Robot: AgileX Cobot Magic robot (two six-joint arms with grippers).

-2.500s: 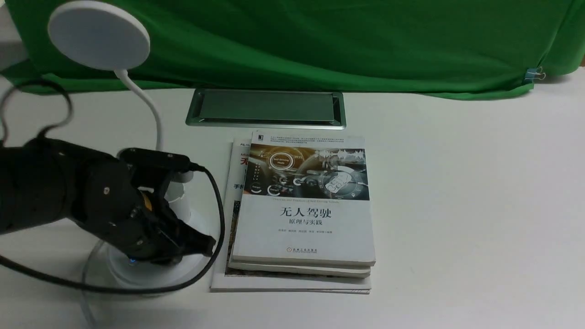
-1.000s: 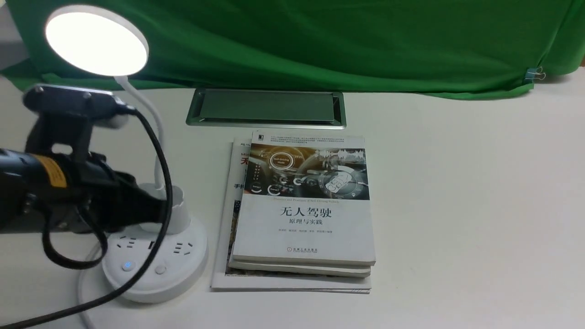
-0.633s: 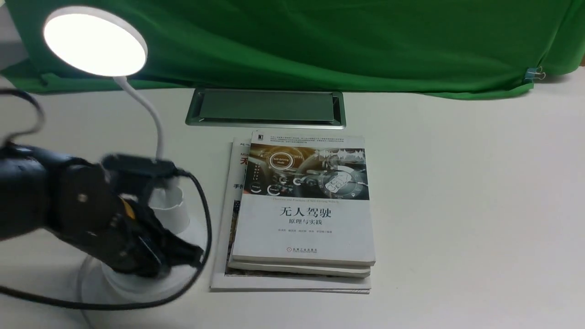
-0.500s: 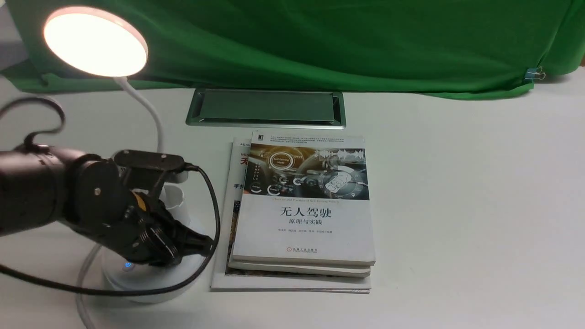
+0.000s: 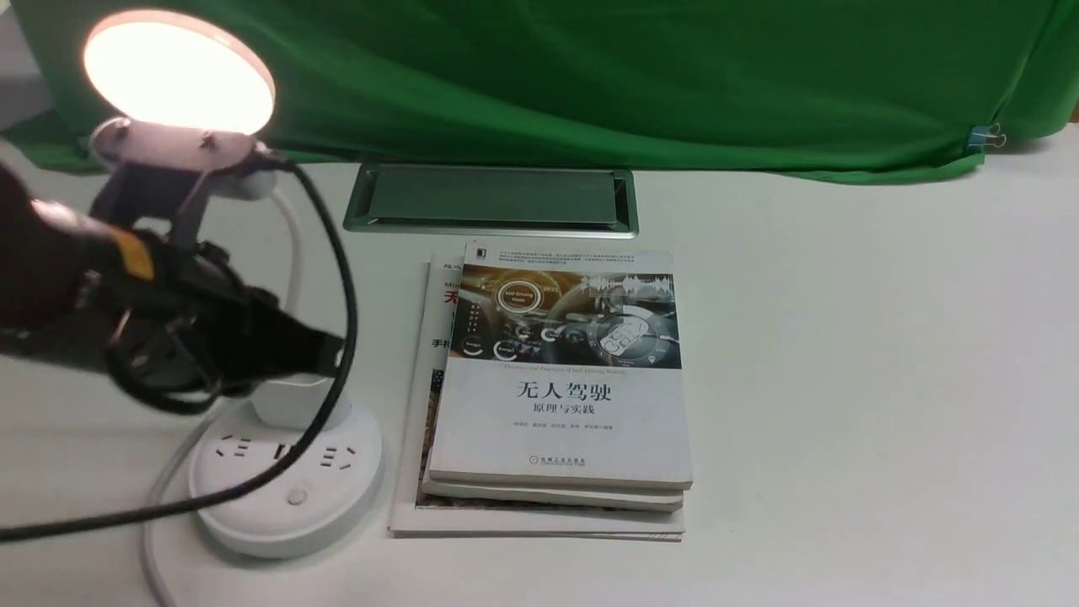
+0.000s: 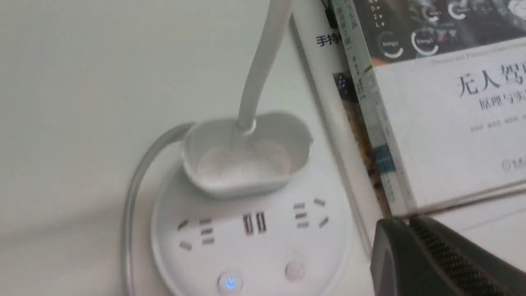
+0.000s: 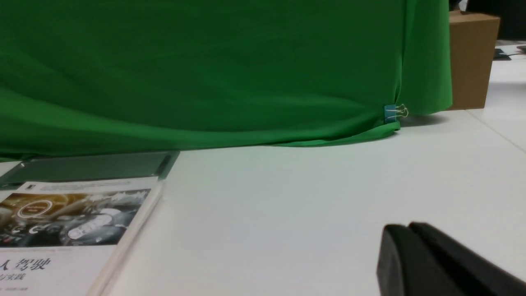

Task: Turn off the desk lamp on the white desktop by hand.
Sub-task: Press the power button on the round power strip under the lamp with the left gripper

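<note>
Front view: lit desk lamp [image 5: 179, 74] is glowing upper left; left gripper [image 5: 324, 354], fingers together, is hovering above its base, probably for button-pressing; right gripper's [image 7: 404, 230] fingers are touching.

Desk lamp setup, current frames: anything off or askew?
Nothing damaged or spilled that I can see. The desk lamp stands upright, lit. Only mild oddity: the books are stacked slightly unevenly, lower ones sticking out.

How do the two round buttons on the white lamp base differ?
The blue-lit round button shows a glowing power symbol, while the plain white round button shows no glow. The lit one sits nearer the grey cable; the plain one sits nearer the books. Both are small and set in the same base.
</note>
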